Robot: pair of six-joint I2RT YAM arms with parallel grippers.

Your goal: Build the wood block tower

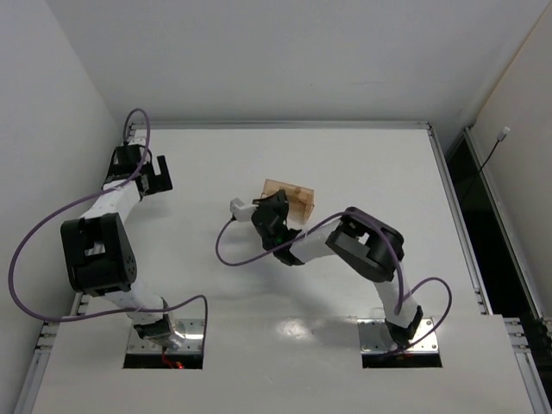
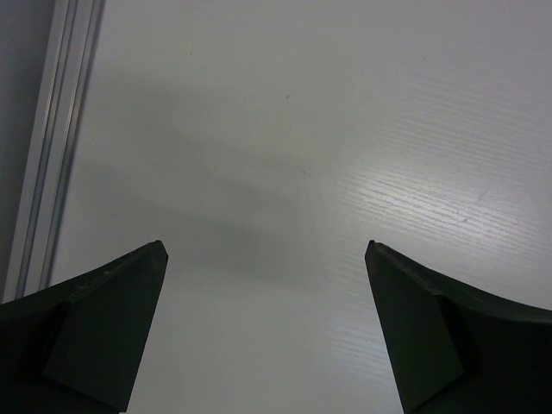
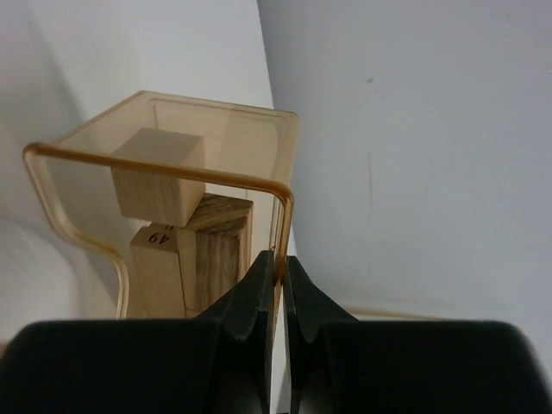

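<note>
"While the right gripper [image 3: 278, 263] sits so close to its camera, can you tell how far apart the fingers are?"

"Nearly together; only a thin slit shows between them, and the wall of the clear amber container [image 3: 259, 147] is pinched in that slit, just below its rim."

"And the wood blocks?"

"Inside that container, near the middle of the table; a pale cube [image 3: 157, 177] lies tilted on top, above a pale block marked 49 [image 3: 158, 269] and a darker-grained block [image 3: 221, 246] that stand side by side."

"The left gripper [image 2: 267, 250]?"

"Spread wide, holding nothing; it hangs over bare white table [image 2: 362, 129] beside the aluminium rail [image 2: 47, 138]; the top view puts it near the far left corner, well apart from the container."

"The room?"

"White walls [image 1: 259, 52] on three sides; purple cables [image 1: 217, 247] loop along both arms."
</note>
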